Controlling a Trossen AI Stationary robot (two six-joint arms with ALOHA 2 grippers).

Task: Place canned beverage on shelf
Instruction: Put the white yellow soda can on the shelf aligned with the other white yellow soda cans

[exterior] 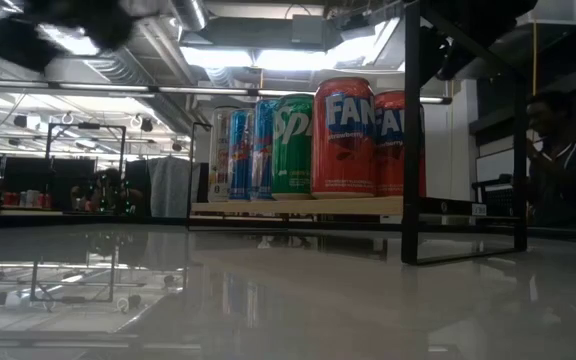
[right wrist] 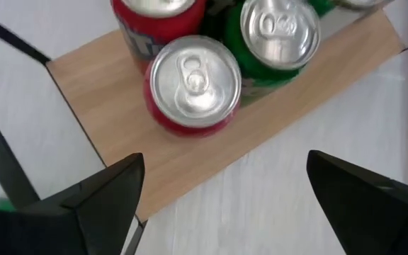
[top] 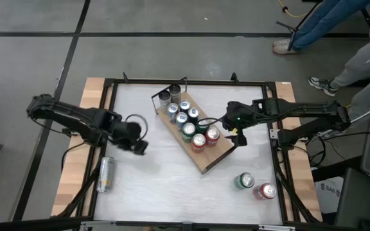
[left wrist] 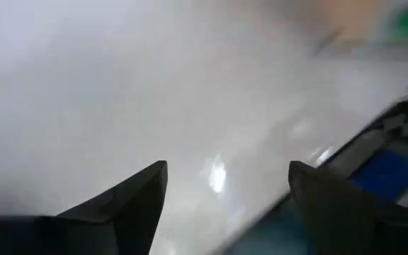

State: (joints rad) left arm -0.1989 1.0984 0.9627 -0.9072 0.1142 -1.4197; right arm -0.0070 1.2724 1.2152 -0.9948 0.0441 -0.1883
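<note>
High view shows the shelf (top: 201,157) lying diagonally at the middle of the white tabletop (top: 166,186), its far half filled with upright cans. Right end effector (top: 235,136) hovers at the shelf's right edge, fingers spread and empty, just beside a red can (right wrist: 195,83) and a green can (right wrist: 278,35). Left end effector (top: 139,138) hangs left of the shelf, fingers spread, holding nothing. 1 silver can (top: 105,174) lies at the left edge; 2 cans (top: 255,186) stand near right.

Red and green cans (right wrist: 195,83) on light-brown shelf (right wrist: 112,78)
</note>
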